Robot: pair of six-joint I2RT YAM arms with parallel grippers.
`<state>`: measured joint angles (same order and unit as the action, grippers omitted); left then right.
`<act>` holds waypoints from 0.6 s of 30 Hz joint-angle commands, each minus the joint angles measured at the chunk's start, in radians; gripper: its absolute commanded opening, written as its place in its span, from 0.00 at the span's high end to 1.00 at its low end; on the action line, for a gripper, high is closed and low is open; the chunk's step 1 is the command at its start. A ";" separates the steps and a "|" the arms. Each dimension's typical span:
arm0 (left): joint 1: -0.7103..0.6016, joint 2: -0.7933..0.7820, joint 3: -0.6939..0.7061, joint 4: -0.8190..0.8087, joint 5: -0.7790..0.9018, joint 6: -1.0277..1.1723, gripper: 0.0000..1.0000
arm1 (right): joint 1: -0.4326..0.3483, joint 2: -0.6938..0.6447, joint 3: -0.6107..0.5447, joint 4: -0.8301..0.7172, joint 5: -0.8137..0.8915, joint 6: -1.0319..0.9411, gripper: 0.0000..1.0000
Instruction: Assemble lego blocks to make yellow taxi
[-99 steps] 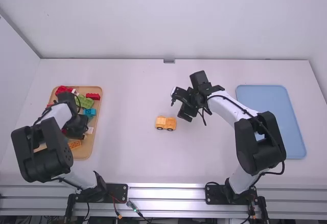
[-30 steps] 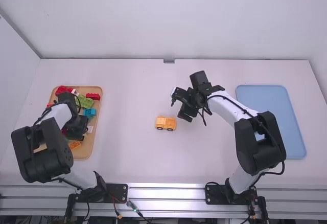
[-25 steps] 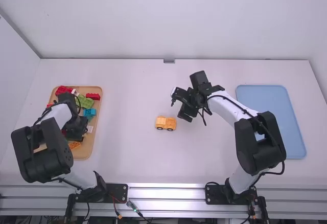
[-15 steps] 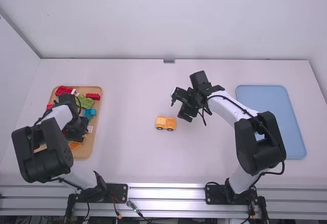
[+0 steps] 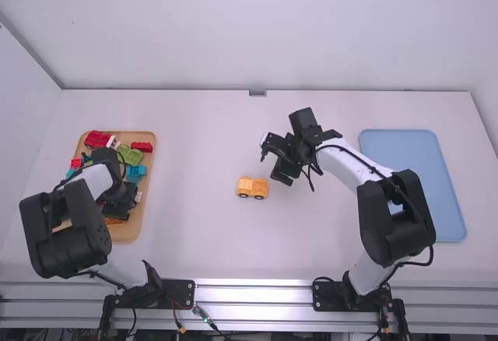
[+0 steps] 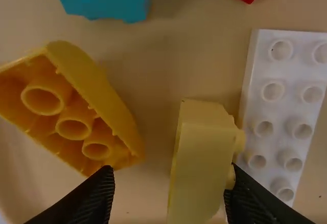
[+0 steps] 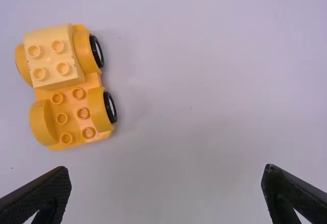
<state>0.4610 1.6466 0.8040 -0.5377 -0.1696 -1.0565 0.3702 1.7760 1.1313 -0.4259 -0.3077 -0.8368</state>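
Left pincer (image 5: pixel 118 201) over the tan tray (image 5: pixel 140 228), nine o'clock from the wheeled yellow car (image 5: pixel 253 188); fingers apart, pale yellow block (image 6: pixel 199 168) between them. White studded block (image 6: pixel 281 106) just beside that; yellow block (image 6: pixel 76 106) near, hollow underside showing. Right pincer (image 5: pixel 274 164): apart too, car on the table (image 5: pixel 202 240) at roughly seven o'clock from it (pale studded block (image 7: pixel 53 55) on top). Blue tray (image 5: pixel 420 158) at three o'clock.
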 commanded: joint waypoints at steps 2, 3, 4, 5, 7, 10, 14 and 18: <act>0.003 0.006 -0.028 0.023 -0.006 0.008 0.43 | 0.005 -0.016 0.014 -0.002 -0.009 0.003 0.01; 0.003 0.006 -0.033 0.035 -0.004 0.016 0.44 | 0.005 -0.016 0.014 -0.002 -0.009 0.002 0.01; 0.004 0.006 -0.038 0.050 -0.004 0.019 0.46 | 0.005 -0.016 0.014 -0.002 -0.009 0.003 0.01; 0.004 0.006 -0.042 0.058 -0.005 0.018 0.47 | 0.005 -0.016 0.014 -0.002 -0.008 0.003 0.01; 0.004 0.006 -0.051 0.078 -0.007 0.018 0.47 | 0.005 -0.016 0.014 -0.003 -0.009 0.002 0.01; 0.004 0.006 -0.070 0.116 -0.006 0.018 0.49 | 0.005 -0.016 0.014 -0.005 -0.009 0.002 0.01; 0.004 0.006 -0.095 0.160 -0.003 0.018 0.52 | 0.005 -0.016 0.014 -0.005 -0.009 0.003 0.01; 0.003 0.006 -0.112 0.181 -0.003 0.017 0.59 | 0.005 -0.016 0.014 -0.005 -0.009 0.003 0.01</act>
<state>0.4610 1.6405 0.7280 -0.3611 -0.1913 -1.0458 0.3702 1.7760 1.1313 -0.4286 -0.3073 -0.8402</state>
